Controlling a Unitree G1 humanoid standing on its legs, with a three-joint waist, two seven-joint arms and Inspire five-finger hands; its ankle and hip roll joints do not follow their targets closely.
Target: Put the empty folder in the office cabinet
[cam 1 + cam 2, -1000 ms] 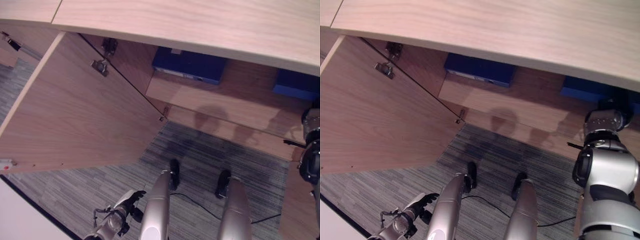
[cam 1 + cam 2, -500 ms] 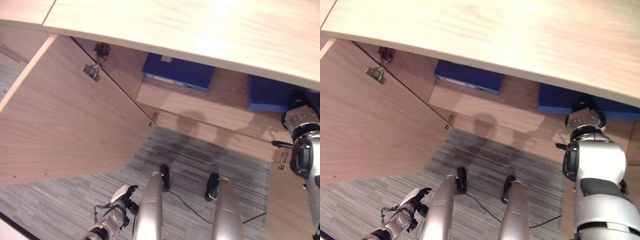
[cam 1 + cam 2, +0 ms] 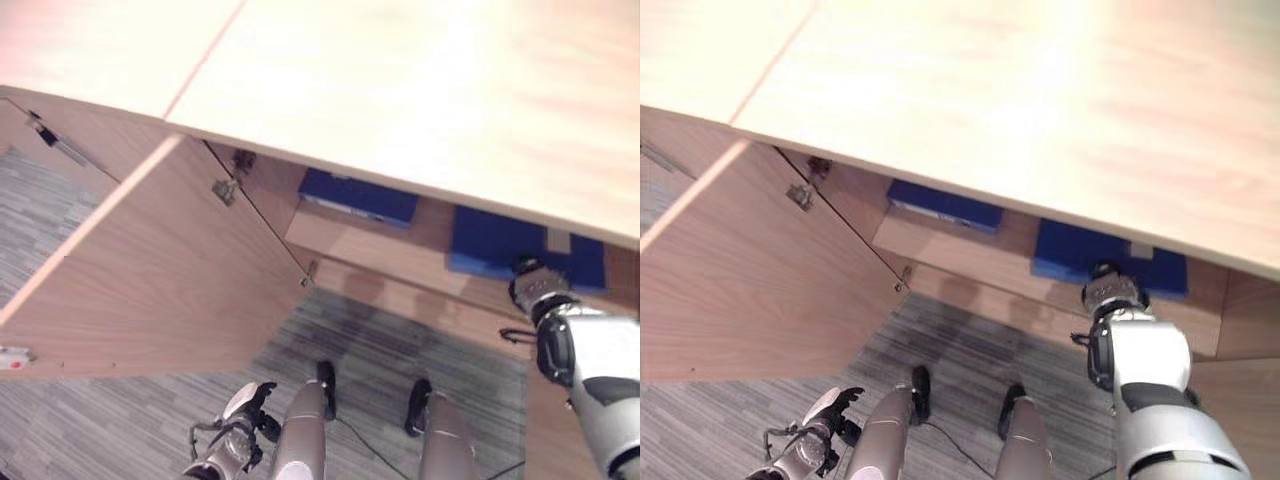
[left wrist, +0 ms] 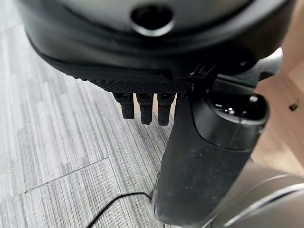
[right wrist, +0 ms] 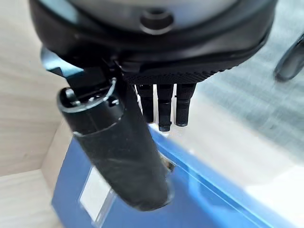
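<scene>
Grey striped carpet floor (image 3: 120,440); light wood countertop (image 3: 420,90) overhead; open wooden door (image 3: 150,270) swung left.

Strong overhead light washes the pale wooden cabinet top (image 3: 420,110) to glare toward 1 o'clock. The shelf recess beneath sits dim, and soft shadows fall on the grey striped carpet (image 3: 120,430).

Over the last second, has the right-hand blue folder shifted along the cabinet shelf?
Yes. Judged against the left blue folder on the same shelf, the right blue folder has slid toward the robot's left; the gap has narrowed. The right hand is at it.
</scene>
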